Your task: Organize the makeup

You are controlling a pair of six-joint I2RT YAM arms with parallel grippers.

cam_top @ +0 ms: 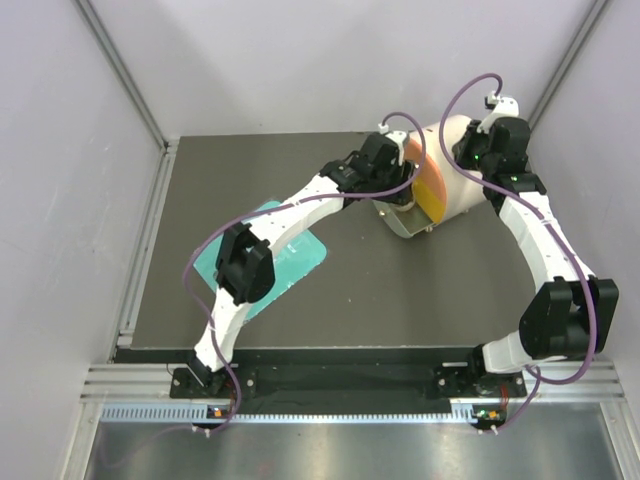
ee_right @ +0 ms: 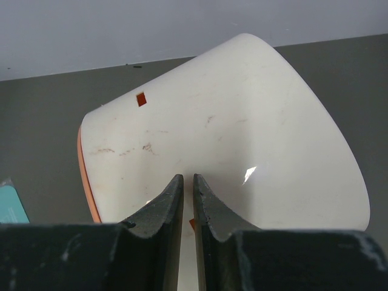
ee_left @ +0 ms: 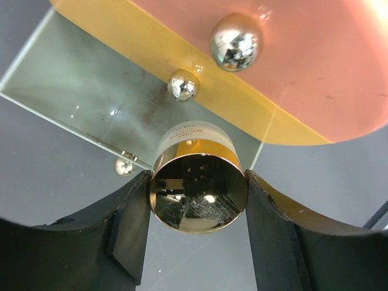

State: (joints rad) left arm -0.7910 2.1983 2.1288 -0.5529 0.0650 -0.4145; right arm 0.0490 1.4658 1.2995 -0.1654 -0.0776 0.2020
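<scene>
My left gripper [ee_left: 197,179] is shut on the round gold compact [ee_left: 199,203], its mirrored face turned toward the camera. The compact hangs just above the pulled-out clear drawer [ee_left: 91,103] of the white drum [cam_top: 455,175]. The yellow front [ee_left: 182,66] above the drawer and the pink front [ee_left: 315,66] above it each carry a silver knob [ee_left: 183,84]. From above, the left gripper [cam_top: 400,200] is over the drawer [cam_top: 408,222]. My right gripper [ee_right: 188,177] rests against the drum's white side [ee_right: 242,121] with only a thin slit between the fingers. No other makeup shows.
The flat teal tray [cam_top: 290,255] lies on the dark table left of centre, partly under the left arm; its corner [ee_right: 9,203] shows in the right wrist view. Grey walls close in the table at the back and on both sides.
</scene>
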